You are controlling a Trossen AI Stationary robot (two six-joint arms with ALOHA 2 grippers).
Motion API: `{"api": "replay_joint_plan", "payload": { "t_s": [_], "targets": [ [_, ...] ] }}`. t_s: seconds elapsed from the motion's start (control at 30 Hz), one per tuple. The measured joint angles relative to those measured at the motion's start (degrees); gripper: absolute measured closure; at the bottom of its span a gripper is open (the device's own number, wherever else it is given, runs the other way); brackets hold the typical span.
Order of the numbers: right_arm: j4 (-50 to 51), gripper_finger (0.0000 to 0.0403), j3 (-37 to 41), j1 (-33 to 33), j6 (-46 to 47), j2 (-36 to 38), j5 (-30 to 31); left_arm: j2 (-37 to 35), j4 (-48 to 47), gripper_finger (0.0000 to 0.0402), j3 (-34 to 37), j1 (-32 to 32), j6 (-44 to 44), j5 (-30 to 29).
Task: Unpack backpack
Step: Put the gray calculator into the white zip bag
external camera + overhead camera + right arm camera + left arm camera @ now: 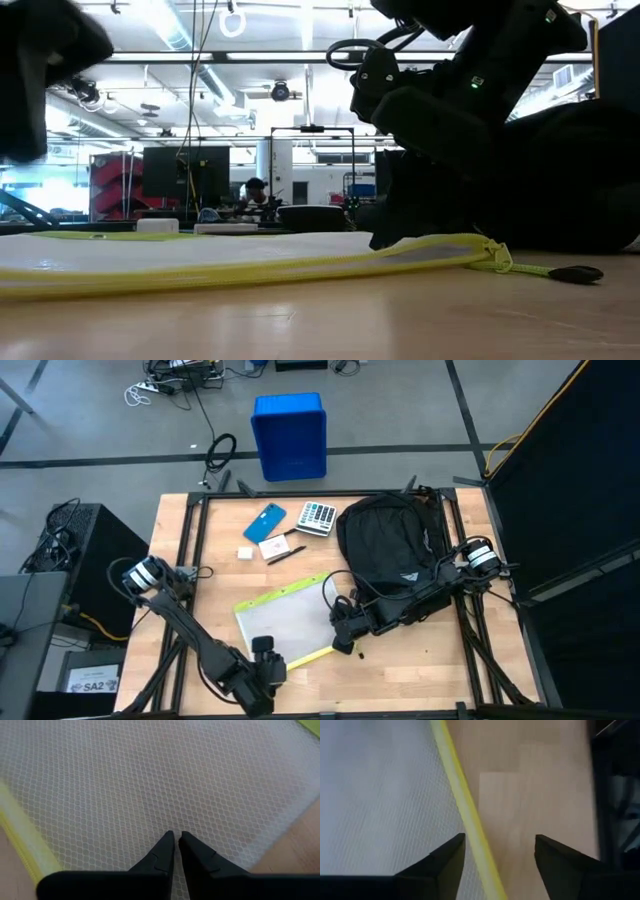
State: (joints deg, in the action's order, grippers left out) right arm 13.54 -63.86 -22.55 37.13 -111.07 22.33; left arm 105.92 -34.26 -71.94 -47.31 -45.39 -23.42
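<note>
High view: left pincer (264, 650) hangs by the near tabletop (420, 660) edge, over the near yellow-edged side of the mesh pouch (285, 620), fingers parted and empty. Right pincer (343, 628), pinched narrow on nothing, sits at the pouch's near right corner. Just beyond it lies the backpack (388, 545), long axis running away from it; the right arm looks far nearer.
</note>
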Motion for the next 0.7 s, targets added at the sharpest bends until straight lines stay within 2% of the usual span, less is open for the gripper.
{"api": "replay_joint_plan", "payload": {
  "t_s": [0.27, 0.7],
  "targets": [
    [0.0, 0.0395, 0.0, 0.0, -0.1, 0.0, 0.0, 4.2, -2.1, 0.019, 0.1, 0.0, -0.1, 2.4],
    [-0.1, 0.0395, 0.0, 0.0, -0.2, 0.0, 0.0, 4.1, -9.6, 0.019, 0.1, 0.0, -2.7, -1.0]
  ]
}}
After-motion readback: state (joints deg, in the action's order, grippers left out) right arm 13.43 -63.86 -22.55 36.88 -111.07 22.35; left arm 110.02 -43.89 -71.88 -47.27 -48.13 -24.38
